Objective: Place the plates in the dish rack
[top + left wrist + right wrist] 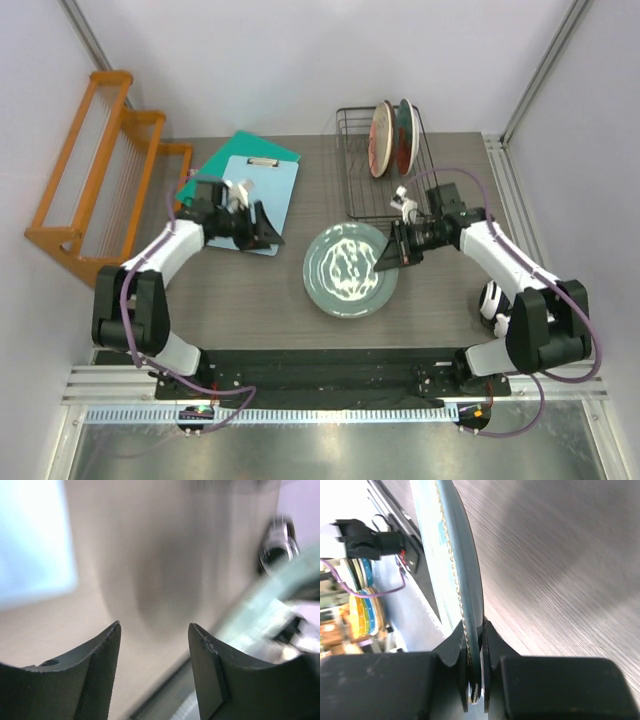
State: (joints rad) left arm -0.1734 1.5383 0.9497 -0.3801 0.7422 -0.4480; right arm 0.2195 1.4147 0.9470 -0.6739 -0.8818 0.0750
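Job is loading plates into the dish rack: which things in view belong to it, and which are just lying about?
Belong: wire dish rack; pink-and-cream plate and red-and-teal plate standing in it; green plate in the air over the table, rim pinched by the right claw.
Lying about: light blue clipboard; teal board under it; orange wooden rack.

The dish rack (358, 195) stands at the far right of the surface (250, 300), with two plates (381, 140) upright side by side in its far right part. A third plate (345, 270) is held in the air above mid-surface, just nearer than the dish rack and slightly to its left; the right claw (385, 262) grips its right rim. Left of the dish rack a clipboard (262, 185) lies on a folder (222, 160), and the left claw (268, 238) hangs over the clipboard's near right corner. A tiered rack (90, 170) stands at the far left edge.
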